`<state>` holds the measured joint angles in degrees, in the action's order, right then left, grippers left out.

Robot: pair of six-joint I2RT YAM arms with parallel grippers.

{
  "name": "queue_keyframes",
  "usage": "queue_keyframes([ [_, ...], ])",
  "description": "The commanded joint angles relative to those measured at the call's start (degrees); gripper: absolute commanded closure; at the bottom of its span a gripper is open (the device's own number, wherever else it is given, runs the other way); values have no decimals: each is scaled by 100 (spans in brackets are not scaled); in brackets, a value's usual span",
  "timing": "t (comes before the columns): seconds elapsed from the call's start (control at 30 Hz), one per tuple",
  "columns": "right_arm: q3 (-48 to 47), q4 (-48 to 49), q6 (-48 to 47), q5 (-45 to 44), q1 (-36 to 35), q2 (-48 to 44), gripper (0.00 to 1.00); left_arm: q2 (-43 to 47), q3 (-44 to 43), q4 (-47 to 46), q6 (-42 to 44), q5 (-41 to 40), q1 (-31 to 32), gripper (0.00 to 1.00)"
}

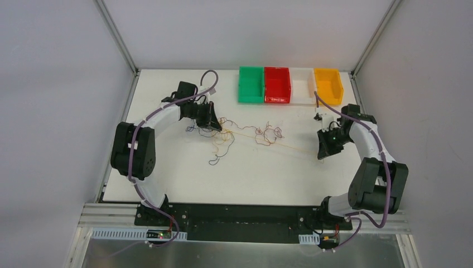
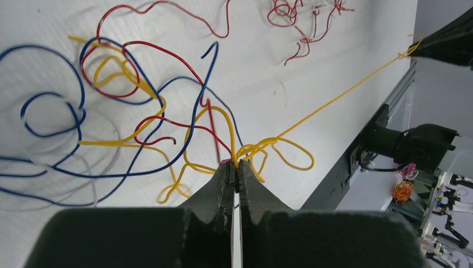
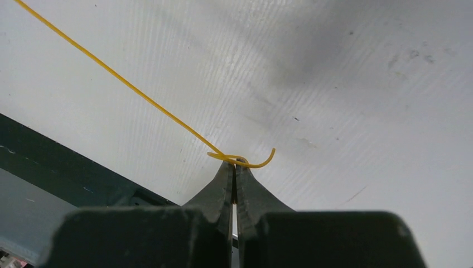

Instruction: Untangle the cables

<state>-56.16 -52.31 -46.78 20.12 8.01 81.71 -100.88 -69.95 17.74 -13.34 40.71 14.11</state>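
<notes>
I'm working a robotics lab cell: a white table [image 1: 251,178] boxed in by grey panels [image 1: 56,84] on aluminium posts [image 1: 117,36]. Coloured sorting bins [image 1: 277,85] line its far edge; beyond the table I think I see a cluttered workbench [image 2: 440,195].

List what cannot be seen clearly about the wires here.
Top view: crossings in the tangle, too small.
Left wrist: left fingers hide what they pinch besides the yellow wire.
Right wrist: yellow wire leaves the top-left edge; right fingers hide its pinched part.
</notes>
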Motion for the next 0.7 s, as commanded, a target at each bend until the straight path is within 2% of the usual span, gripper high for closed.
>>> queue_keyframes([
  [0.0, -785, -858, -384, -410, 573, -94, 100, 196, 320, 696, 911, -353, -678, 100],
  [0.2, -1909, -1384, -391, -74, 961, -38, 100, 191, 570, 777, 1063, -399, -1026, 100],
  [0.23, -2022, -1464, -440, -51, 1006, -33, 100, 163, 600, 790, 1088, -398, -1070, 96],
  [0.3, -2238, -1608, -491, -5, 1062, -36, 100, 111, 641, 822, 1129, -409, -1138, 83],
  [0.33, -2339, -1674, -487, 43, 1077, -43, 100, 93, 661, 832, 1138, -400, -1160, 82],
  [0.37, -2433, -1729, -461, 115, 1087, -53, 100, 72, 683, 836, 1149, -413, -1175, 82],
  [0.47, -2752, -1851, -267, 330, 1089, -90, 100, 43, 732, 845, 1159, -523, -1215, 94],
  [0.57, -3116, -1992, -181, 452, 1157, -112, 100, 76, 768, 890, 1256, -539, -1292, 100],
  [0.6, -3216, -2081, -177, 539, 1188, -118, 100, 150, 749, 922, 1349, -386, -1296, 97],
  [0.67, -3297, -2251, -189, 753, 1179, -132, 100, 392, 653, 920, 1538, 117, -1246, 80],
])
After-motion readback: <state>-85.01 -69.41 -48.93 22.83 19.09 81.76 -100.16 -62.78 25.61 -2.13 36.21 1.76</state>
